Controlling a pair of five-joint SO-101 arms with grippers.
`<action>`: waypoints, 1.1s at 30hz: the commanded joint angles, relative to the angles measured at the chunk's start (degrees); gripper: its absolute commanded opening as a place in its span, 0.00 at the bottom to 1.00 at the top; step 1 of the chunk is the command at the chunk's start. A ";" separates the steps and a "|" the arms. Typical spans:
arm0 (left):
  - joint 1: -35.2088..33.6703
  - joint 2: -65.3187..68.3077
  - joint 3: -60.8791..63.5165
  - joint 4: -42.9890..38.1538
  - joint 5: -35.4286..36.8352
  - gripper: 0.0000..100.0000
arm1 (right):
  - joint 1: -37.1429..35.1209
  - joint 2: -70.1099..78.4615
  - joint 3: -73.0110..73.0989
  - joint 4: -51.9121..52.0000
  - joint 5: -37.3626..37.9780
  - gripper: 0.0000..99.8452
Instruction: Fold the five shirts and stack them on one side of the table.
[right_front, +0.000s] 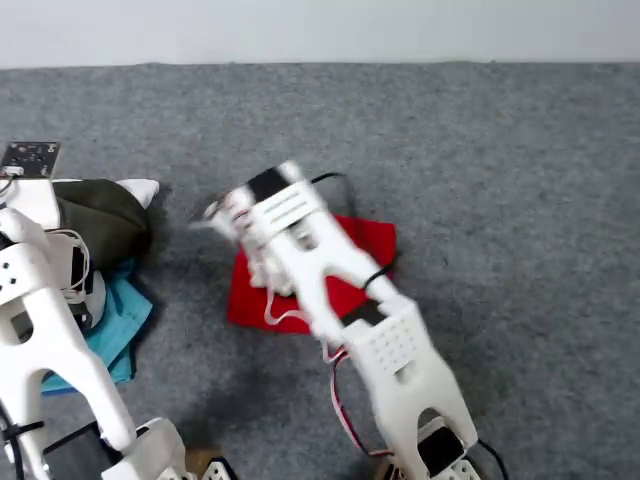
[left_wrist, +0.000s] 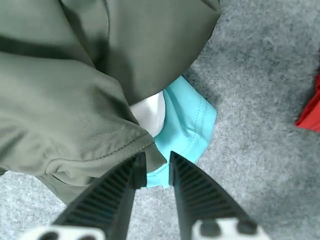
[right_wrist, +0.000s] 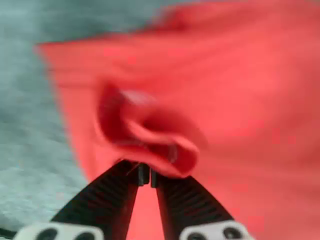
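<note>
— Your right gripper (right_wrist: 145, 175) sits closest, black ribbed jaws up front. What has it got?
— You have it pinched fully together on a raised fold of the red cloth shirt (right_wrist: 240, 100), and no gap shows between the jaws. That shirt lies as a rough rectangle on the grey felt-covered table (right_front: 500, 150), near the middle, under your right arm.
— And your left gripper (left_wrist: 152, 167)?
— Its jaws stand a narrow gap apart, with nothing clamped between them. It hangs just over the edge of a pile at the table's left side. A rumpled olive-green shirt (left_wrist: 75, 75) is on top, a white shirt (left_wrist: 150, 112) peeks out beneath it, and a turquoise shirt (left_wrist: 192, 125) lies lowest, flat on the felt. You can see the red shirt lying well apart from that pile.
</note>
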 joint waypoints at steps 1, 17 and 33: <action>-0.26 -2.20 -0.31 -1.05 0.53 0.08 | -5.93 -8.48 -0.79 2.59 -6.51 0.01; -0.35 -2.20 -0.31 -0.62 0.53 0.08 | 5.67 -13.93 3.25 2.51 -7.65 0.01; -6.15 -2.29 -0.57 0.18 0.18 0.08 | 17.89 -27.91 34.73 0.57 -16.79 0.01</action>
